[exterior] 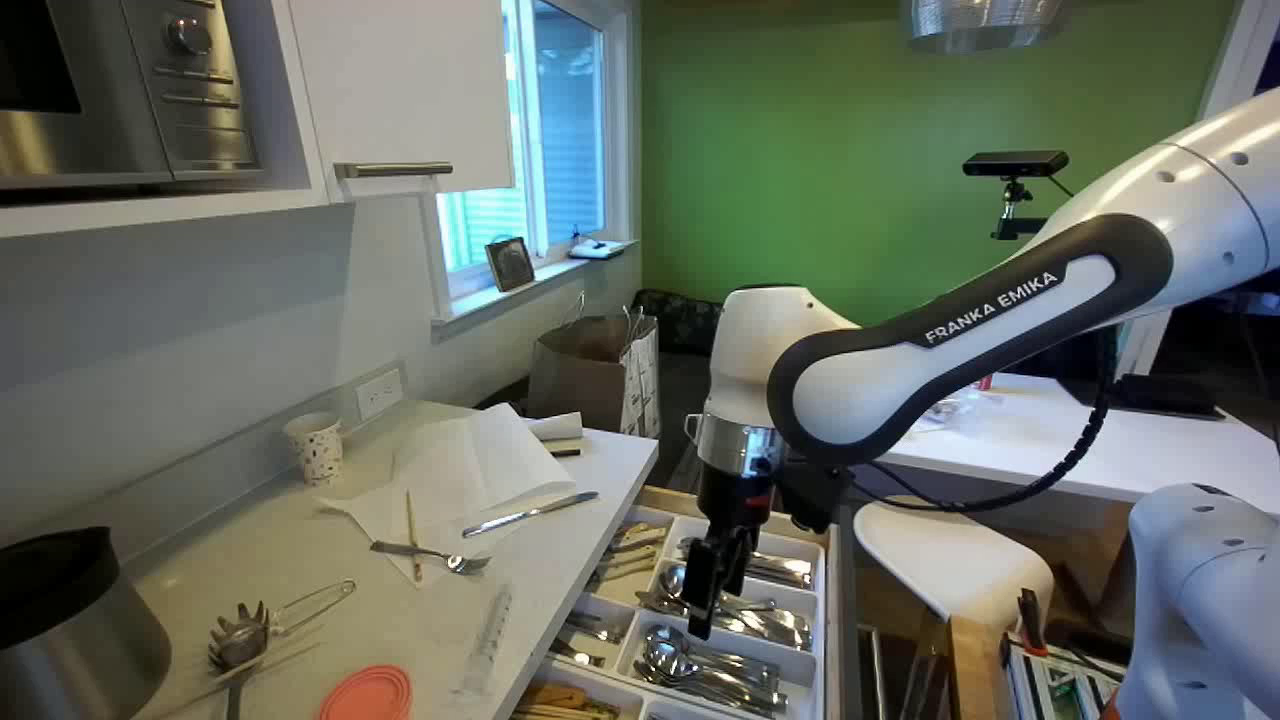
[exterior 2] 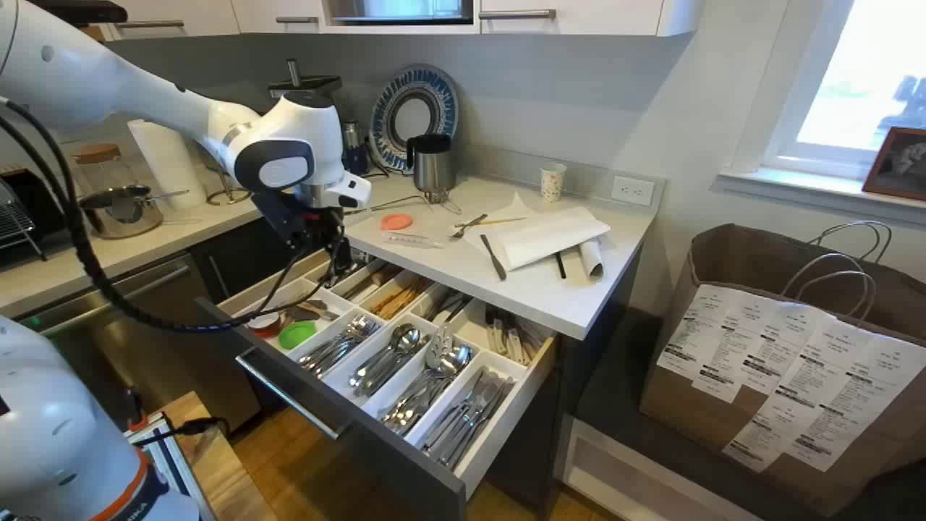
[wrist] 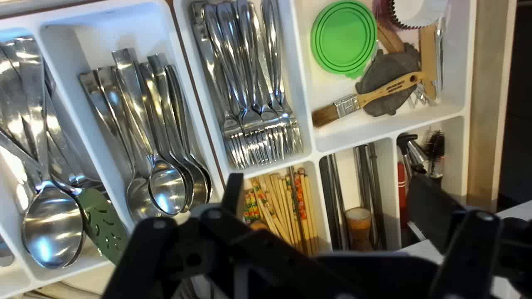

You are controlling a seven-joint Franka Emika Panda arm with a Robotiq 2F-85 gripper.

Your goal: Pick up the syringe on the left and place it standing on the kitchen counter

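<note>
The gripper (wrist: 332,203) hangs over the open drawer (exterior 2: 391,449). Its two black fingers (wrist: 432,211) are spread wide apart. In the wrist view, chopsticks (wrist: 305,199) show between them, down in the drawer. Shiny forks (wrist: 262,128) lie between the spoons (wrist: 168,182) and a round green lid (wrist: 344,37), and a brush (wrist: 374,95) lies near that lid.

In both exterior views, the clear syringe (exterior: 488,640) lies flat on the pale counter (exterior: 420,620), near the edge by the drawer. A pink lid (exterior: 368,693) is close to it. On the same counter, a fork (exterior: 460,563) and a thin stick (exterior: 412,525) cross. A knife (exterior: 530,515) lies beside some white paper (exterior: 490,450). A spotted cup (exterior: 318,448) and a steel jug (exterior 2: 432,163) stand at the back, near the wall (exterior: 180,350). A brown bag (exterior: 575,390) stands past the end of the counter.
</note>
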